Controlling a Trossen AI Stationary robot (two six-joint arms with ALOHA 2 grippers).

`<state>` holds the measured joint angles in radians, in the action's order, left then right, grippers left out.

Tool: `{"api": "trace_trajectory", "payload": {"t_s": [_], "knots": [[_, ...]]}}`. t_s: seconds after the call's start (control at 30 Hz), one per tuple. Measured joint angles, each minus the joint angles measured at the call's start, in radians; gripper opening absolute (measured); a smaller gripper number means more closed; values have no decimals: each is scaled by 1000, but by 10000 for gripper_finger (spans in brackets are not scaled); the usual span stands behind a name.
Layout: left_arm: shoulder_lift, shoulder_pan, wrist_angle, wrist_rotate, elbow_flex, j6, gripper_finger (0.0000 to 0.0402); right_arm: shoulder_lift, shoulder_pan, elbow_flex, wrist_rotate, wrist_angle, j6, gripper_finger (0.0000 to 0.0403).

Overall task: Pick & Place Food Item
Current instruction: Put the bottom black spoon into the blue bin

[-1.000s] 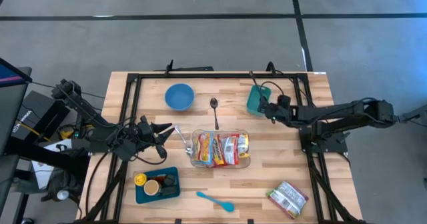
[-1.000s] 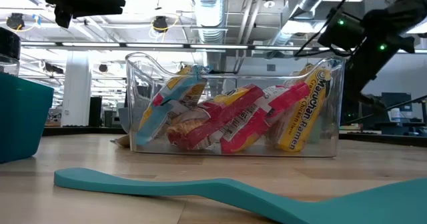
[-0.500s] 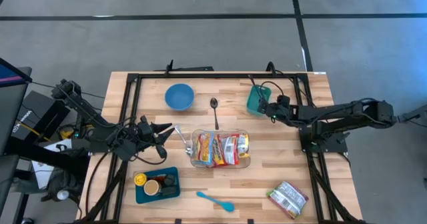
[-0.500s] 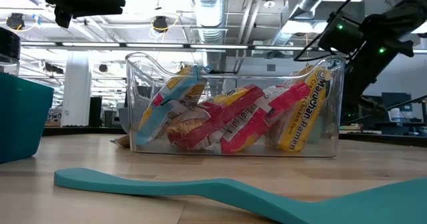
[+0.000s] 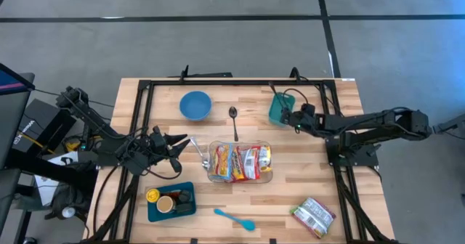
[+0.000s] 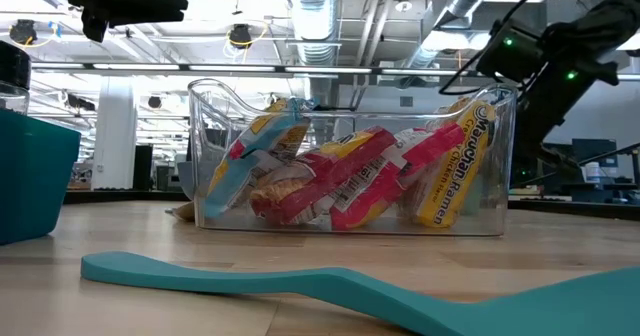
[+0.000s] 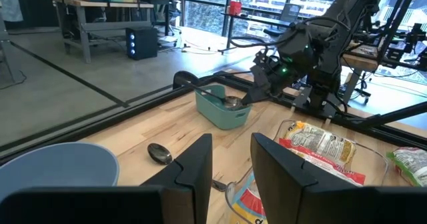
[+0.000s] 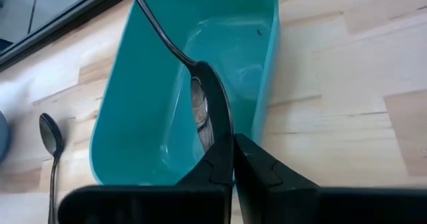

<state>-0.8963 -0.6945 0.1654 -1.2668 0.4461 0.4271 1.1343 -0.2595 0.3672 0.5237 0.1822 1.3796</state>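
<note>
right gripper holds a spoon over the teal bin, ramen waits in the clear tub

and here's the right gripper (image 8: 232,159), fingers pressed together on a metal spoon (image 8: 200,97), the bowl of that spoon hanging inside the teal bin (image 5: 280,107) at the far right of the table (image 5: 320,179). the handle sticks up and out past the bin's far rim. the food, those ramen packets (image 5: 240,162), sits in the clear tub (image 6: 350,166) at the middle of the table, well apart from this gripper, nearer and to its left. over on the left side the left gripper (image 5: 183,144) hovers just beside the tub's left end, fingers (image 7: 193,164) a little apart with nothing between them. a second spoon (image 5: 233,119) lies flat between the blue bowl (image 5: 195,104) and the bin. another packet (image 5: 314,216) rests at the near right corner.
</note>
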Motion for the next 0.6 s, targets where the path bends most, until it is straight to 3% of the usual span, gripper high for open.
{"api": "trace_trajectory", "payload": {"t_s": [0.6], "knots": [[0,0,0,0,0,0,99,0,-26,0,-28,3,-27,12]]}}
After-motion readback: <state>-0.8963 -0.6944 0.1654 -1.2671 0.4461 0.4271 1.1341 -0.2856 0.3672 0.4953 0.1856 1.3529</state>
